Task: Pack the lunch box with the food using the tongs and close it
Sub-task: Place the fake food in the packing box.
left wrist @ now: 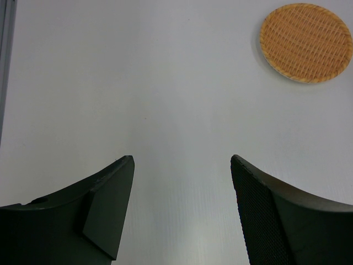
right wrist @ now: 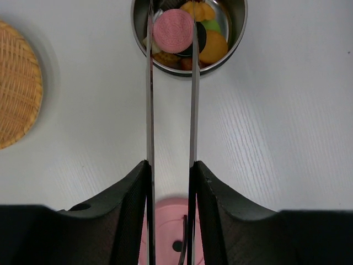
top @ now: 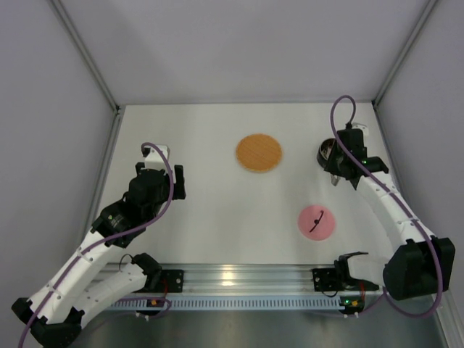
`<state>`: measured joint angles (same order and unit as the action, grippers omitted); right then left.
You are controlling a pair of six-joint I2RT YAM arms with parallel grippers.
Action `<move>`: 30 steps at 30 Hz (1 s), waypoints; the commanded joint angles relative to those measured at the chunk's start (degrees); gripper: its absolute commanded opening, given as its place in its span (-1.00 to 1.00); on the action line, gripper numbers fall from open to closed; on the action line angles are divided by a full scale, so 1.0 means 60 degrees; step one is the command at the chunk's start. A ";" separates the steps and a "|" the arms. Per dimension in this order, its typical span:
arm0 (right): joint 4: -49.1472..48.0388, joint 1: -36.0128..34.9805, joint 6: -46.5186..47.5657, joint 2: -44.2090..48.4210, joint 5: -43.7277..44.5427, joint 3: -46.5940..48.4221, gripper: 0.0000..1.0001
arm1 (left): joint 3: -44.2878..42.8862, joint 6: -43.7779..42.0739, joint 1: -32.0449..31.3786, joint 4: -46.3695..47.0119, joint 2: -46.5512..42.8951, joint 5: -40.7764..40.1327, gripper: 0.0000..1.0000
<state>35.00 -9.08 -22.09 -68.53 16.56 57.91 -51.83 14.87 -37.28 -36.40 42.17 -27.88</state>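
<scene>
My right gripper (right wrist: 171, 165) is shut on the silver tongs (right wrist: 149, 99), whose two thin arms reach forward to the steel lunch box (right wrist: 238, 33). Between the tong tips a round pink food piece (right wrist: 173, 31) is pinched over the box. Inside the box lie several pieces of food (right wrist: 212, 47), orange, yellow, green and dark. In the top view the lunch box (top: 325, 153) sits at the back right, partly hidden by the right gripper (top: 341, 170). The pink lid (top: 317, 221) lies flat nearer the front. My left gripper (left wrist: 182, 163) hangs open over bare table, holding nothing.
A flat round orange-brown woven mat (top: 258, 153) lies at the back centre, also in the left wrist view as the woven mat (left wrist: 306, 41). White walls enclose the table on three sides. A metal rail (top: 246, 279) runs along the near edge.
</scene>
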 commanded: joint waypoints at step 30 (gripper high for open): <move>-0.0019 -0.0594 0.0122 0.1051 -0.0738 0.0763 -0.14 | 0.0099 -0.0077 0.0017 0.0354 0.0046 0.0003 0.52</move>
<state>35.46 -10.41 -21.15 -64.40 13.21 58.83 -51.83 14.85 -37.28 -36.40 42.17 -27.90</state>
